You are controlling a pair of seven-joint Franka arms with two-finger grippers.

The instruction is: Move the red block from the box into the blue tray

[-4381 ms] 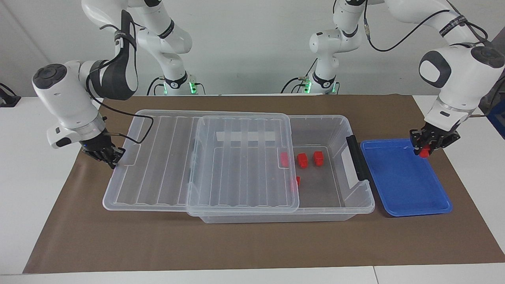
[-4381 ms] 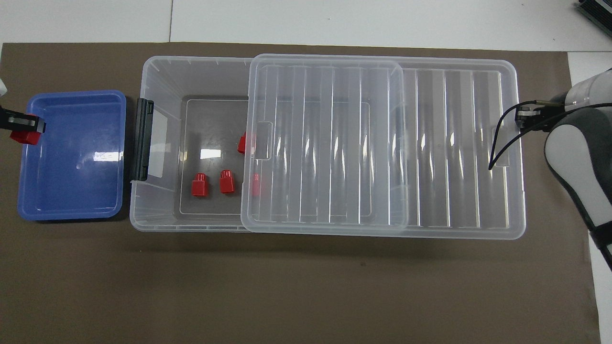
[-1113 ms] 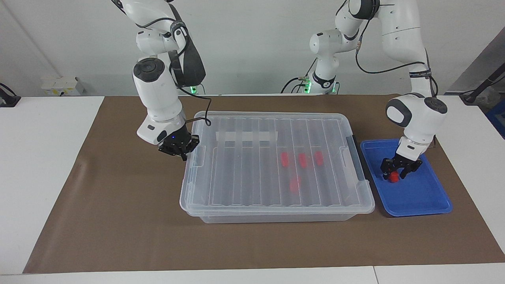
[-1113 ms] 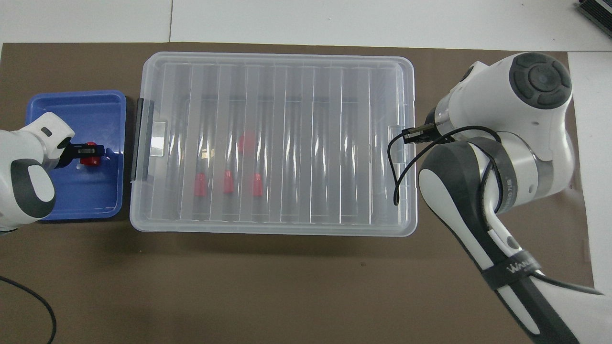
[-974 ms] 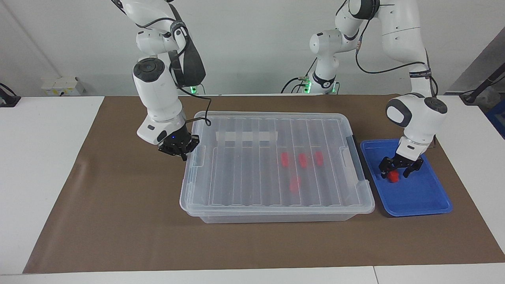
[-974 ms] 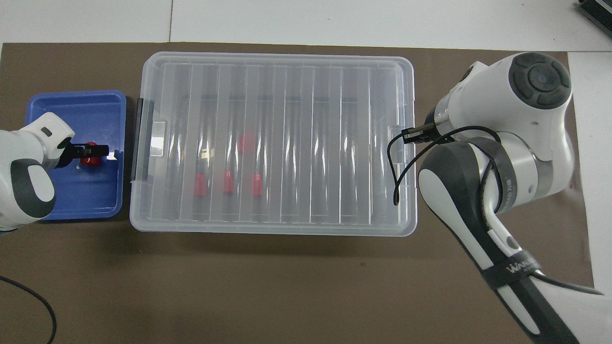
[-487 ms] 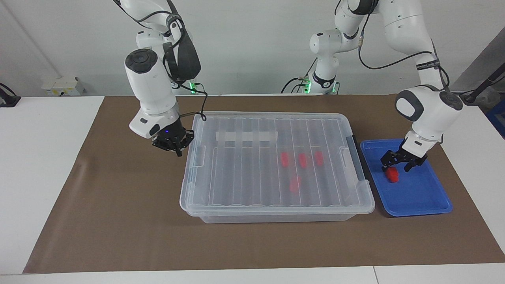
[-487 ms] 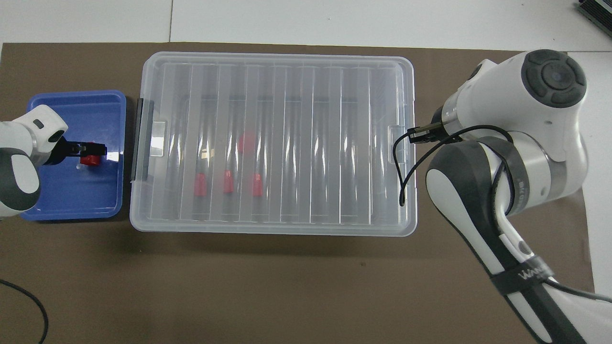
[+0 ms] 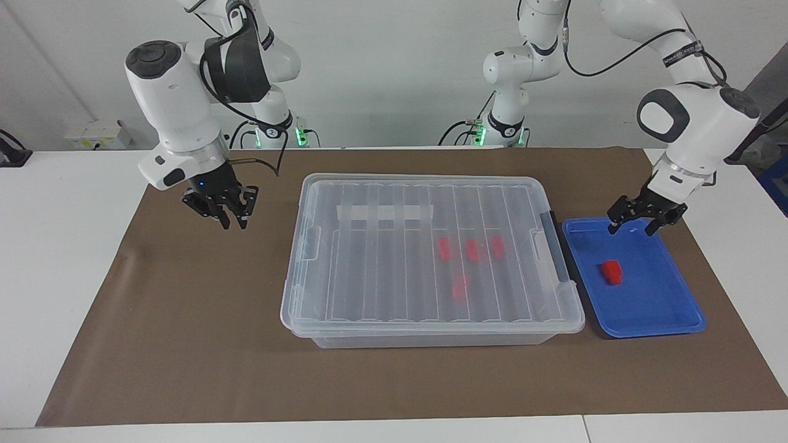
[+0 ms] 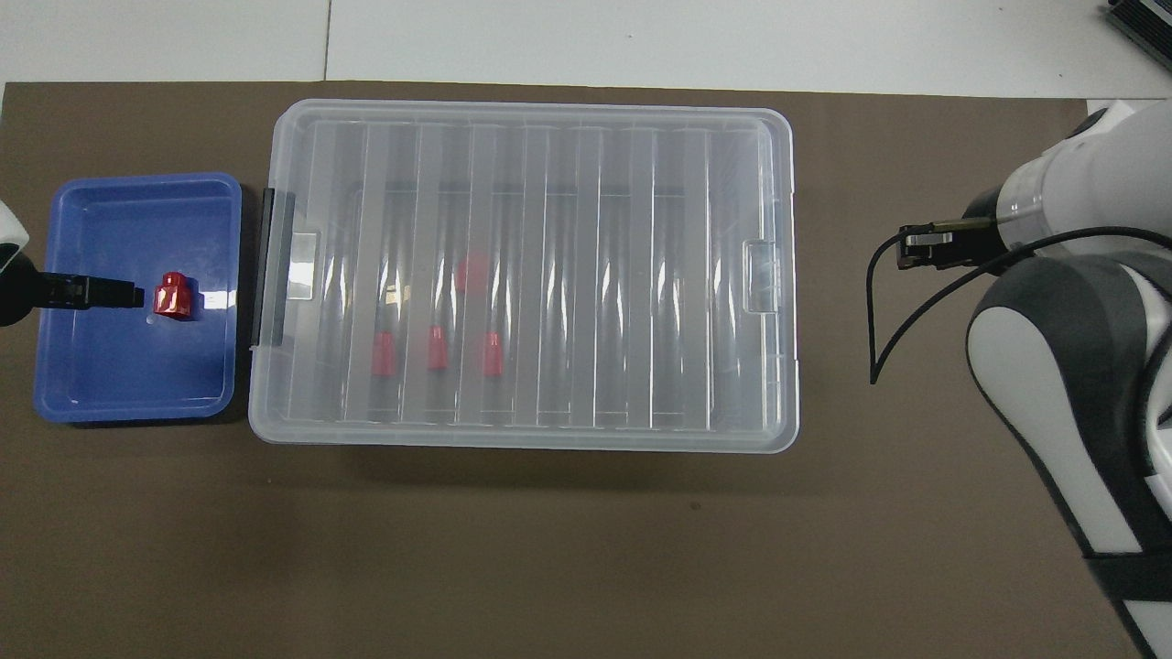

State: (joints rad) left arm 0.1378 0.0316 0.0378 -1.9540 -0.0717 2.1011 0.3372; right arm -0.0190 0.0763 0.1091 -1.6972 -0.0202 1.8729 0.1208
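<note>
Where the blue tray point(image 9: 640, 317) sits just beside the box point(image 9: 431, 332), at the left arm's end of the table, the red block point(image 9: 611, 271) is seen lying alone on the tray floor, gripped by nothing. The left gripper point(image 9: 640, 226) is held above the tray, fingers spread and empty, clear of the block. The box is covered by its ribbed lid point(image 9: 394, 258); four more red blocks point(image 9: 471, 250) are made out through it. The right gripper point(image 9: 233, 221) is raised over the brown mat point(image 9: 184, 344) near the box's other end; its fingers appear parted, nothing is held.
</note>
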